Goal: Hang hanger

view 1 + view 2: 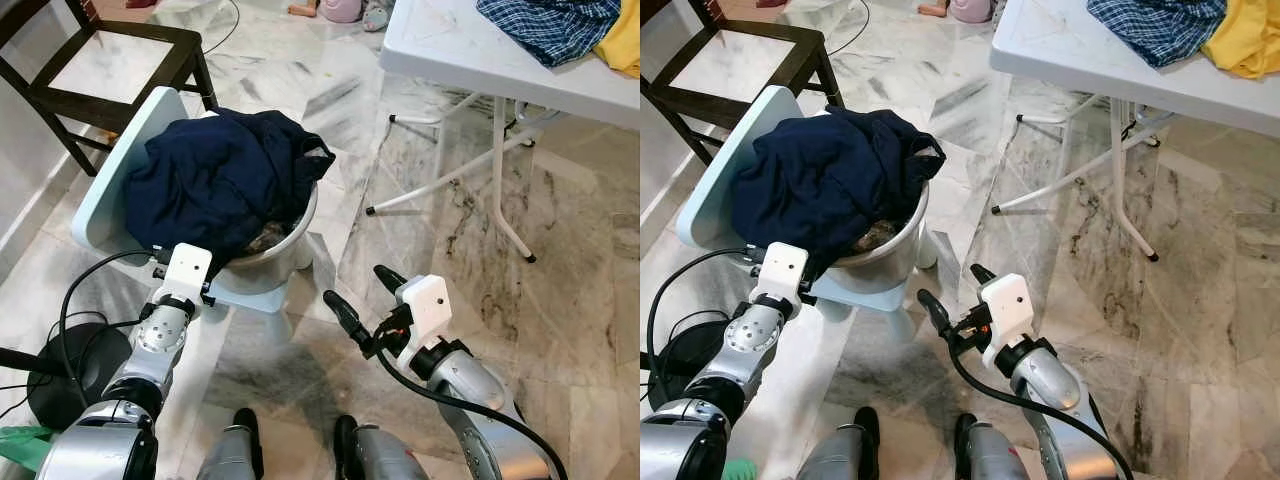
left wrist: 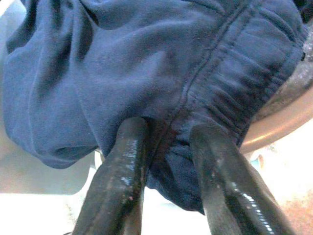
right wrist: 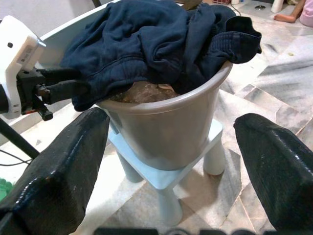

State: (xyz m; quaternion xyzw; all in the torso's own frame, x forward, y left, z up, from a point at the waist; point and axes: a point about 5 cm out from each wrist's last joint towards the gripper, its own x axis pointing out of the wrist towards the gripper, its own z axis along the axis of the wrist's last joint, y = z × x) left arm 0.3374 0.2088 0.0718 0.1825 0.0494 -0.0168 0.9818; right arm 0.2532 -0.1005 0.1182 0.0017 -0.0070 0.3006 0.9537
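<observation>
A navy garment [image 1: 225, 175] is heaped over a grey plastic bucket [image 1: 285, 250], which stands on a pale blue stool [image 1: 120, 170]. My left gripper [image 2: 168, 132] is at the garment's near lower edge. Its two black fingers [image 3: 63, 83] are apart around a fold of the hem beside the bucket rim. Lower and to the right of the stool, my right gripper [image 1: 358, 288] hangs over the marble floor. It is open wide, holds nothing and points toward the bucket [image 3: 166, 127].
A white folding table [image 1: 450, 50] at the back right carries a plaid cloth [image 1: 550, 25] and a yellow cloth [image 1: 625, 40]; its legs reach toward the stool. A dark wooden chair [image 1: 100, 60] stands at the back left. A black round base [image 1: 60, 370] with cables lies at my left.
</observation>
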